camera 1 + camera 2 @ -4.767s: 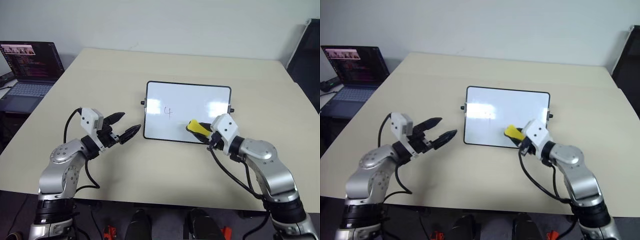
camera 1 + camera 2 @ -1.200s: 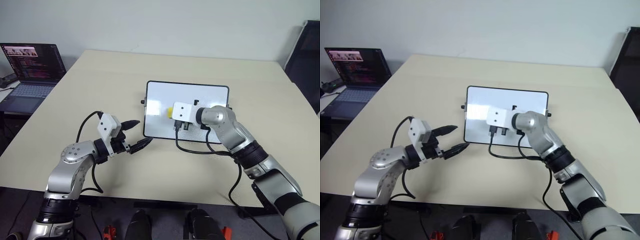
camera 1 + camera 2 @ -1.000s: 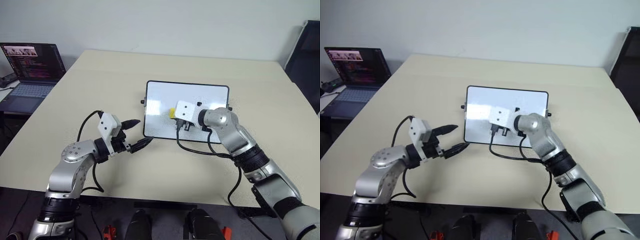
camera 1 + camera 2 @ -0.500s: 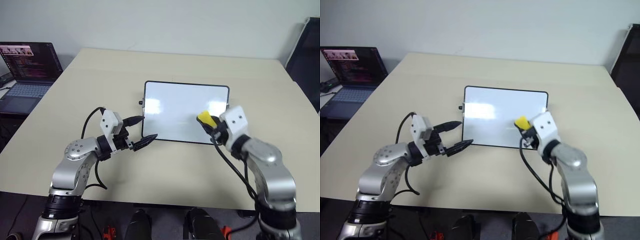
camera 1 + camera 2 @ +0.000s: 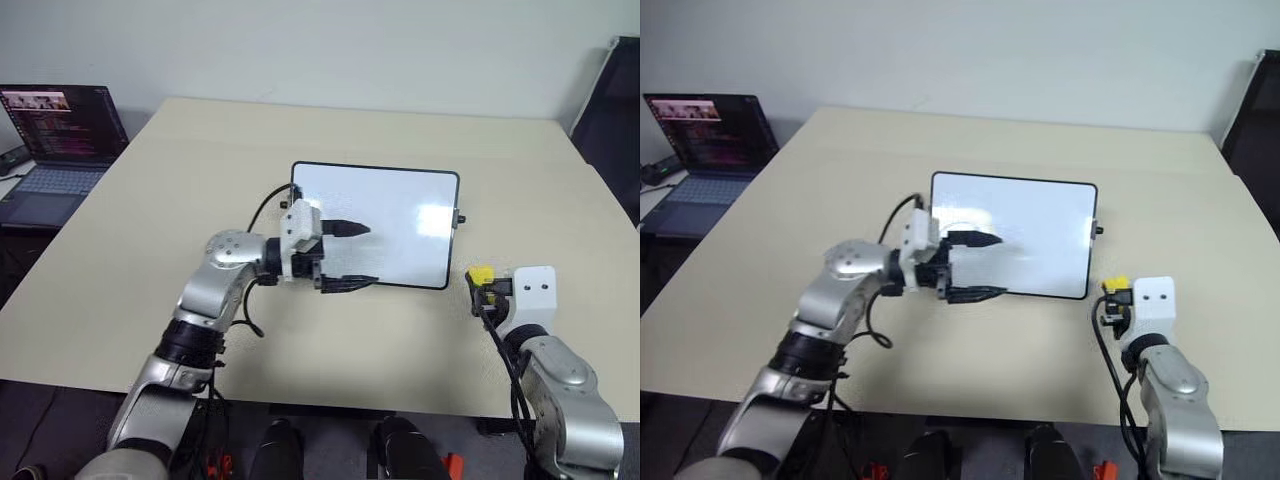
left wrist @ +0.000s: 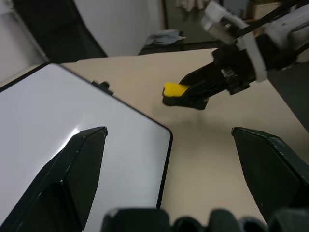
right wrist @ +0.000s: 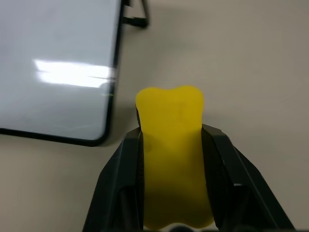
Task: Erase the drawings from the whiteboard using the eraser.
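The whiteboard (image 5: 400, 205) lies flat in the middle of the table, black-framed, with small knobs on its short sides. The drawings are out of view: the surface I see is plain white, and my left arm hides part of it. My left gripper (image 5: 358, 255) is open, pointing right, over the board's near left part, with nothing between its fingers. To the right of the board's near right corner, my right gripper (image 5: 482, 285) is shut on the yellow eraser (image 5: 479, 275), off the board. The right wrist view shows the eraser (image 7: 171, 145) between both fingers, beside the board's corner (image 7: 104, 137).
The beige table (image 5: 200, 150) has bare surface all around the board. An open laptop (image 5: 60, 130) sits on a separate desk at the far left. A dark panel (image 5: 615, 110) stands past the table's right edge.
My right gripper has carried the eraser off the board, right and back toward me. My left gripper has swung right from beside the board to over its near left part. The "4" seen earlier no longer shows.
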